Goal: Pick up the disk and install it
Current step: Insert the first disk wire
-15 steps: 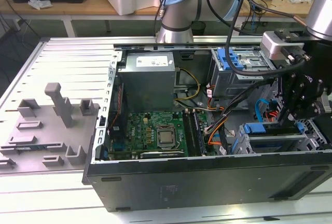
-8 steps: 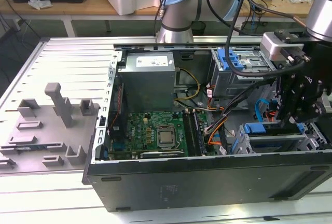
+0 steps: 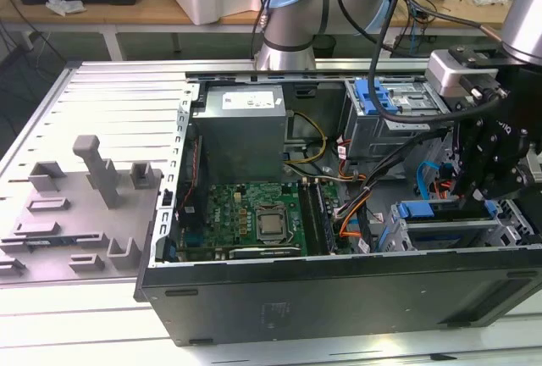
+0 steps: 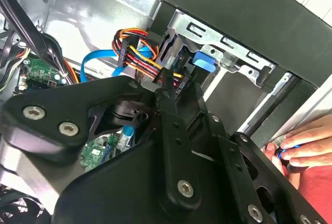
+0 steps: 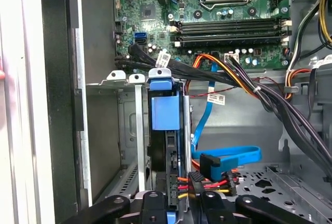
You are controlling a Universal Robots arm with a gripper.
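Sitting upright on edge in the drive cage (image 5: pixel 122 79) at the lower front corner of the open PC case (image 3: pixel 339 298), the disk (image 5: pixel 165 111) lies directly ahead of the gripper (image 5: pixel 179 203). In the first wrist view the black fingers (image 5: pixel 153 203) flank the disk's near end, w/ a blue bit showing between them; whether they're clamped on it or just beside it, can't tell.

Disk look: blue plastic handle at the far end, blue rails down the sides, dark edge below. In the exterior view the blue handle (image 3: pixel 428 210) shows atop the cage, just left of the gripper.

Edges & room: metal cage walls stand close on both sides of the disk. Just beside it, a blue SATA cable (image 5: pixel 228 156) and a red/orange/yellow power lead (image 5: pixel 207 182) crowd the slot's open side. A thick black cable bundle (image 5: pixel 270 105) runs across above the perforated chassis floor. Motherboard (image 5: pixel 223 16) lies beyond the cage, well apart. In the second wrist view a person's hand (image 4: pixel 303 149) rests at the case's outer edge, near the gripper linkage.
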